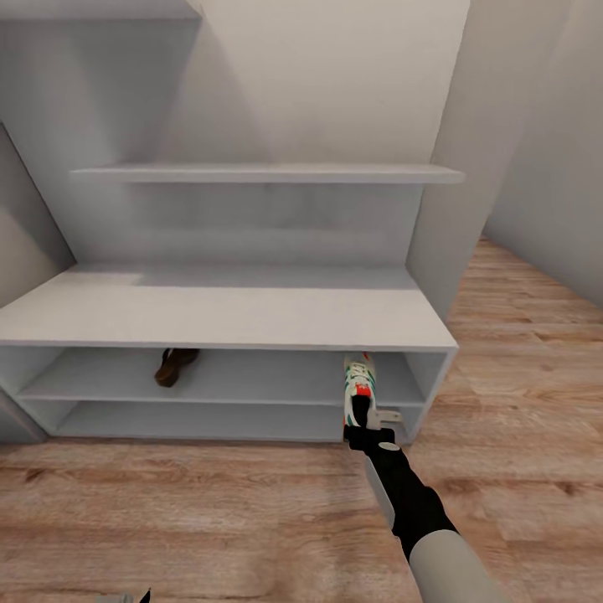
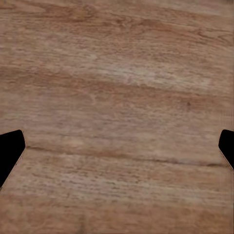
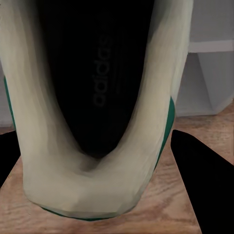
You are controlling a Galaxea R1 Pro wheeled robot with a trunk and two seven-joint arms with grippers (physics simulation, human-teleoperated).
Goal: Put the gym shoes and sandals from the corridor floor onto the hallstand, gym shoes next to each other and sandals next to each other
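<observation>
A white gym shoe (image 1: 359,381) with green stripes and a red-orange patch is held heel-first at the right end of the hallstand (image 1: 218,314). Its toe points into the upper shelf slot, and whether it rests on the shelf I cannot tell. My right gripper (image 1: 360,408) is shut on its heel. In the right wrist view the shoe's dark opening (image 3: 97,97) sits between the black fingers (image 3: 204,185). One brown sandal (image 1: 174,365) lies in the same slot, further left. My left gripper (image 2: 117,151) is open and empty above the corridor floor (image 2: 117,73).
The hallstand's wide bench top and the stepped wall shelf (image 1: 268,173) above it are bare. A wall panel (image 1: 452,209) borders the unit on the right. Wood-plank floor (image 1: 209,519) stretches in front of and to the right of the rack.
</observation>
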